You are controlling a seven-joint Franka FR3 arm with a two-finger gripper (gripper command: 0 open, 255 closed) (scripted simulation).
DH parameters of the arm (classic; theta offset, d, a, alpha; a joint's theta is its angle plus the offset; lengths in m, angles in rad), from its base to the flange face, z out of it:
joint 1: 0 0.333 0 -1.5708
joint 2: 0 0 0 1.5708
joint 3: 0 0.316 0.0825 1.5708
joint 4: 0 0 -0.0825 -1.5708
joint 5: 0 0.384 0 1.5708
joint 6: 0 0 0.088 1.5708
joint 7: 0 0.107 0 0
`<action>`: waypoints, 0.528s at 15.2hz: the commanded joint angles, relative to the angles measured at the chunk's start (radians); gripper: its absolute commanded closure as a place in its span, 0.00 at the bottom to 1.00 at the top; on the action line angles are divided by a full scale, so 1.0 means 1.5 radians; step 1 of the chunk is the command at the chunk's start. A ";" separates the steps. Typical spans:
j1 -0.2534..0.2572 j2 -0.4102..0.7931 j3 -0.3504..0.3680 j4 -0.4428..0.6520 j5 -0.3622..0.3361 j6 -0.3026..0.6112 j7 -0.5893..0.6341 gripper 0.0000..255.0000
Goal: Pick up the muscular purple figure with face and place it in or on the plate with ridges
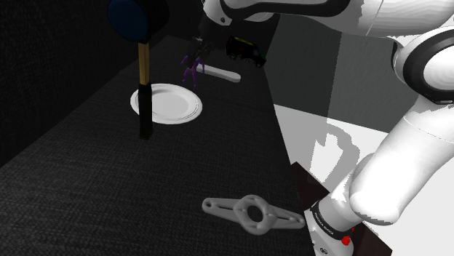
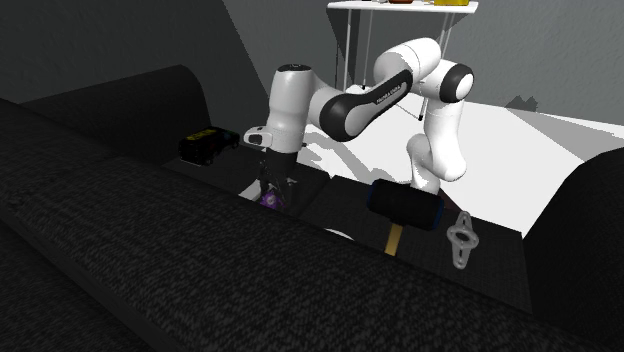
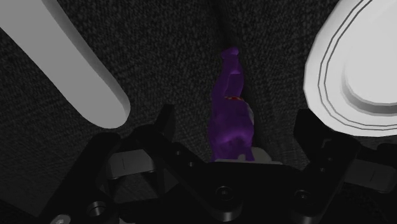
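hand (image 1: pixel 194 61) open around purple figure (image 1: pixel 190 73), near plate (image 1: pixel 193 106)

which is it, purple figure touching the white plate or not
Apart. The wrist view shows a strip of dark surface between the purple figure and the white plate, so their edges do not meet.
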 commanded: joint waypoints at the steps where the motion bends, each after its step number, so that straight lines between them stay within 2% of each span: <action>1: 0.000 0.000 0.000 0.000 0.000 0.000 0.000 0.00; 2: 0.000 0.000 0.000 0.000 0.000 0.000 0.000 0.00; 3: 0.000 0.000 0.000 0.000 0.000 0.000 0.000 1.00; 8: 0.000 0.000 0.000 0.000 0.000 0.000 0.000 1.00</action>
